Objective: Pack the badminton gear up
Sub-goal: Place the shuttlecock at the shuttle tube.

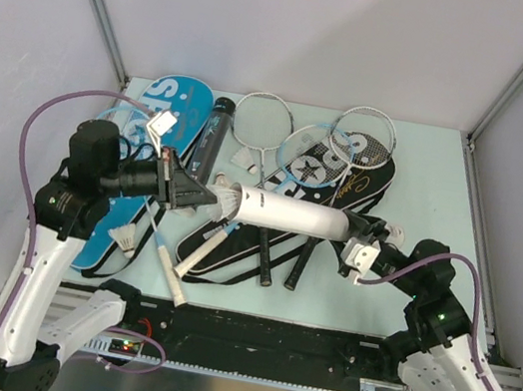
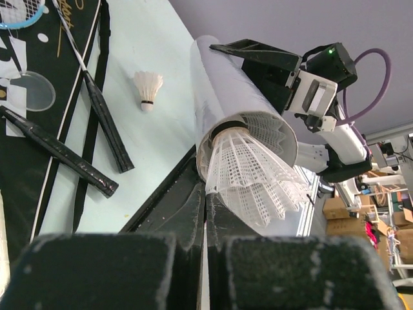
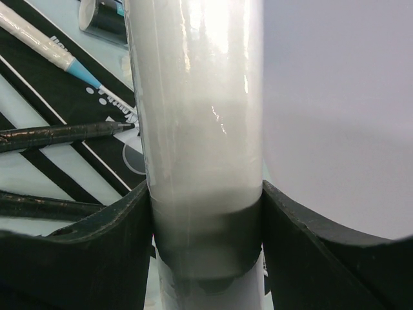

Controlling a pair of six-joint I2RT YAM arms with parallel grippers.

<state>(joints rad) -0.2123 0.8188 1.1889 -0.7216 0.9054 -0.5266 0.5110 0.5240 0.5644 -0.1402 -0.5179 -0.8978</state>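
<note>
Currently the white tube (image 1: 293, 216) is hanging tilted, left end higher, above the black bag (image 1: 370, 182), mid-bench. The right tool (image 1: 353, 240) is clamping the tube's right end, one jaw on either side of a dark band. The left tool (image 1: 202, 200) is pressed together and appears to be pinching the skirt rim of a shuttlecock (image 2: 258, 181), which is sitting in the tube's left mouth with its skirt sticking out.

Risks, as judged:
- The tube is glossy and held at one end only, so a push from the left may be sliding or tilting it in the jaws.
- If the two are off-axis, the skirt is likely catching and crumpling on the rim.
- An early release means the shuttlecock is dropping onto the bags.

Around, on the bench (image 1: 429, 164):
- A blue bag (image 1: 182, 101) is lying far left.
- Rackets (image 1: 264, 257) are lying across the black bag, under the working line.
- A black tube (image 1: 217, 132) is lying beside the blue bag.
- Loose shuttlecocks are waiting far-centre (image 1: 243, 159) and near-left (image 1: 122, 237).
</note>
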